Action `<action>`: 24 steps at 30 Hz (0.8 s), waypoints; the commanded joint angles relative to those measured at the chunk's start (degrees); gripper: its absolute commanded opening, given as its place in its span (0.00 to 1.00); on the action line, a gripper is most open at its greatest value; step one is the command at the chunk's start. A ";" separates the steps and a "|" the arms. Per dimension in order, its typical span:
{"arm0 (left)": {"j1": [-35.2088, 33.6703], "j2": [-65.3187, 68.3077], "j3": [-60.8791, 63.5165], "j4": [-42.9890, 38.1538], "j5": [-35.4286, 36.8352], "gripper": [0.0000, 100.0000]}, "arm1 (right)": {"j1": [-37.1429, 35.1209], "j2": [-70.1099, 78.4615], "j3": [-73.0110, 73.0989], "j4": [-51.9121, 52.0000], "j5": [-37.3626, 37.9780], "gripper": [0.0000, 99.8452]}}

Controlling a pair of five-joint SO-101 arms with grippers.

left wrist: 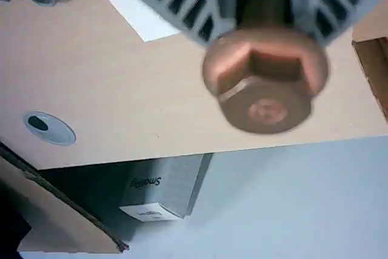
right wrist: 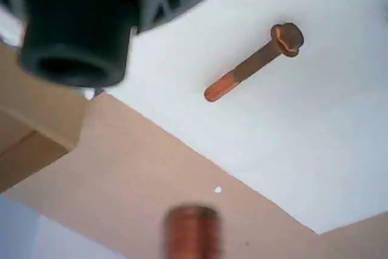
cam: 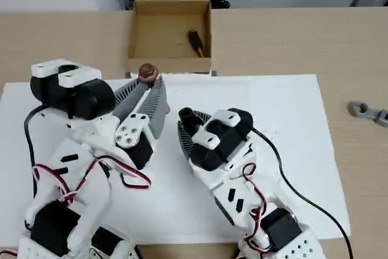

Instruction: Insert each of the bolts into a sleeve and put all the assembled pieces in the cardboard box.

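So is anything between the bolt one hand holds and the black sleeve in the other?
Nothing visible: the bolt in the left hand and the sleeve in the right hand have open space between them.

— How is the light?
— Bright and even, coming from above. Beneath the left gripper (cam: pixel 148 81) the white sheet (cam: pixel 285 125) carries just a soft, pale shadow.
— Any glare?
— A mild sheen on the head of the bolt (left wrist: pixel 265 80) clamped in that gripper. The sleeve (right wrist: pixel 76 34) gripped by the right gripper (cam: pixel 187 119) looks nearly black, and the loose bolt (right wrist: pixel 254 62) beyond it casts almost no shadow.
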 commanded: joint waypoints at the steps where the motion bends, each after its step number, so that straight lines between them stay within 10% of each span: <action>1: 0.35 -0.53 0.31 -2.02 0.35 0.01 | 0.40 -0.92 -0.79 -0.13 0.70 0.00; 24: 5.10 -0.62 1.36 -0.97 2.55 0.01 | -2.68 -0.84 -0.70 -1.71 0.79 0.00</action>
